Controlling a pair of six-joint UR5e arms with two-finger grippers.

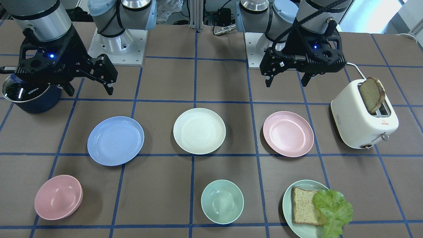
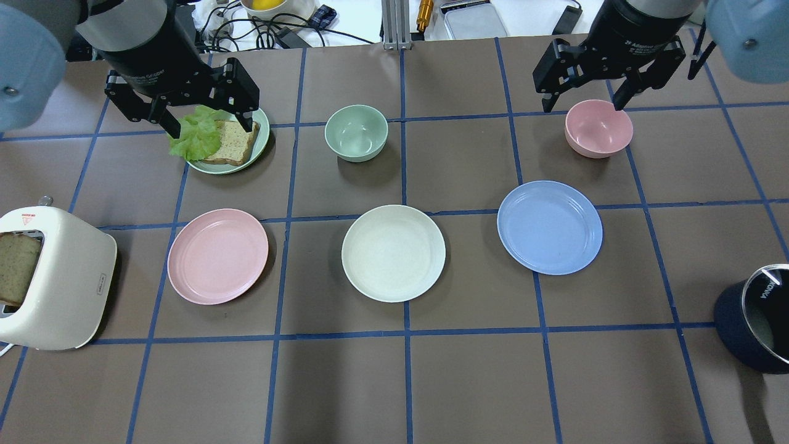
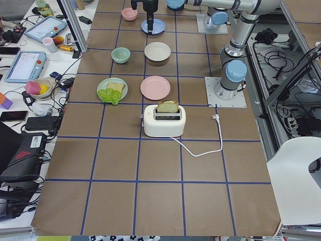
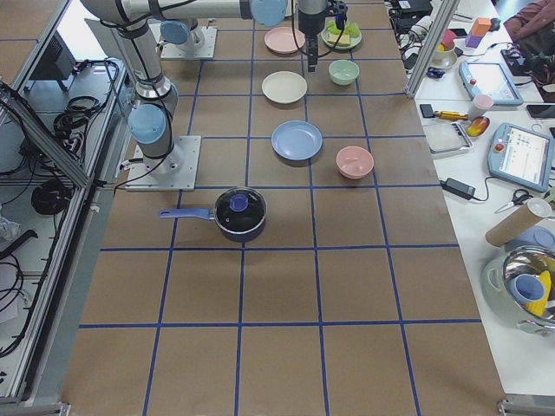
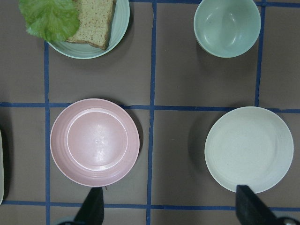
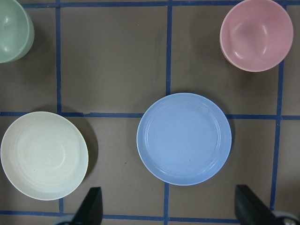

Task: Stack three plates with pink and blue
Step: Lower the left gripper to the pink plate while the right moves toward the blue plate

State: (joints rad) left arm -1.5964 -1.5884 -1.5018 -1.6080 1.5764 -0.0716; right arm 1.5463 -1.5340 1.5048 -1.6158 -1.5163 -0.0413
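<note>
Three matching plates lie apart in a row on the brown table: a pale pink plate (image 2: 217, 256), a cream-white plate (image 2: 393, 253) and a light blue plate (image 2: 550, 227). My left gripper (image 2: 211, 123) hangs open and empty, high over the far left. In its wrist view the pink plate (image 5: 94, 142) and the cream plate (image 5: 249, 149) lie below the open fingers (image 5: 91, 208). My right gripper (image 2: 582, 103) hangs open and empty, high over the far right. Its wrist view shows the blue plate (image 6: 183, 138) between the open fingers (image 6: 90, 206), with the cream plate (image 6: 43, 155) to its left.
A mint-green plate (image 2: 259, 148) with bread and lettuce, a mint bowl (image 2: 356, 132) and a pink bowl (image 2: 598, 128) stand beyond the row. A white toaster (image 2: 55, 277) with a bread slice stands at the left edge. A dark blue lidded pot (image 2: 755, 317) stands at the right edge.
</note>
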